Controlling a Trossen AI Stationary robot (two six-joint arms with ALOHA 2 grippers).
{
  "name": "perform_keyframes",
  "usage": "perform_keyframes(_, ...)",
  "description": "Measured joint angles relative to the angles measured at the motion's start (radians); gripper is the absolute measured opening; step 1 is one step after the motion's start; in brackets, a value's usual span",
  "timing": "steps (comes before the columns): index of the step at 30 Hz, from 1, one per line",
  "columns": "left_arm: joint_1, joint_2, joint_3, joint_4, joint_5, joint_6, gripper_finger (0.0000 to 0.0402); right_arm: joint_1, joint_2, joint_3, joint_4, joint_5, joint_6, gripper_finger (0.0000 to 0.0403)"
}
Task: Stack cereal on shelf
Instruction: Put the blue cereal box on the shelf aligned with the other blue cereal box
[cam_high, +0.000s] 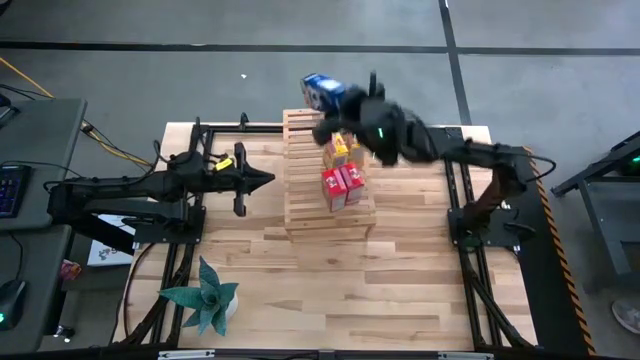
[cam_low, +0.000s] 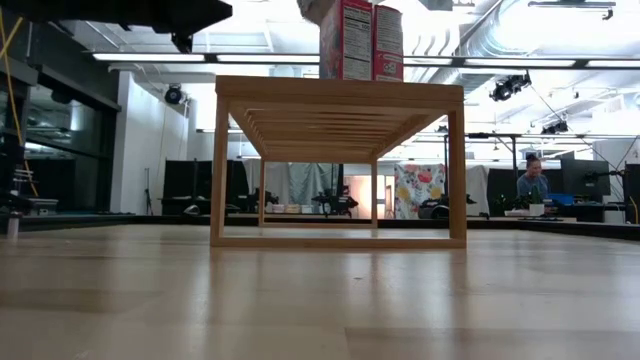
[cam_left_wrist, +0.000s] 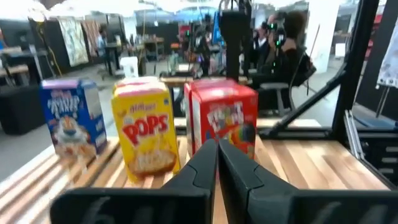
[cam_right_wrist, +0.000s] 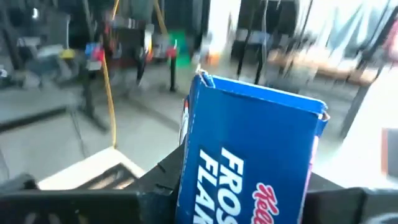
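Observation:
The light-wood slatted rack (cam_high: 328, 215) stands mid-table, seen from its end in the low view (cam_low: 340, 100). Two red boxes (cam_high: 342, 186) and two yellow boxes (cam_high: 339, 150) stand on its slats. The left wrist view shows a red box (cam_left_wrist: 221, 121), a yellow box (cam_left_wrist: 146, 130) and a blue box (cam_left_wrist: 71, 121) upright in a row. My right gripper (cam_high: 348, 100) hovers over the rack's far end, gripping the blue box (cam_high: 322, 92). My left gripper (cam_high: 268, 180) waits shut, left of the rack. My right gripper holds the blue cereal box (cam_right_wrist: 249, 162) pinched between its two fingers (cam_right_wrist: 158, 180), one on each broad face. The box is lifted clear above the rack's far end, and its upper end (cam_right_wrist: 261, 93) sticks out past the fingers. The wrist hides the lower end.
A teal plant (cam_high: 205, 295) stands near the table's near-left corner. Black frame rails (cam_high: 470, 240) run along both table sides. Bare tabletop (cam_high: 350, 290) lies on the near side of the rack. A person (cam_low: 530, 180) sits in the room far behind.

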Motion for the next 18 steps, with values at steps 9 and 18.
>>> perform_keyframes(9, 0.0, 0.002, 0.0, -0.041, -0.001, -0.064, 0.0008, -0.203, 0.267, 0.419, -0.473, -0.208, 0.191, 0.0123)
perform_keyframes(18, 0.01, 0.004, 0.0, -0.035, -0.009, -0.048, 0.0008, -0.306, 0.261, 0.325, -0.576, -0.304, 0.329, 0.0123)
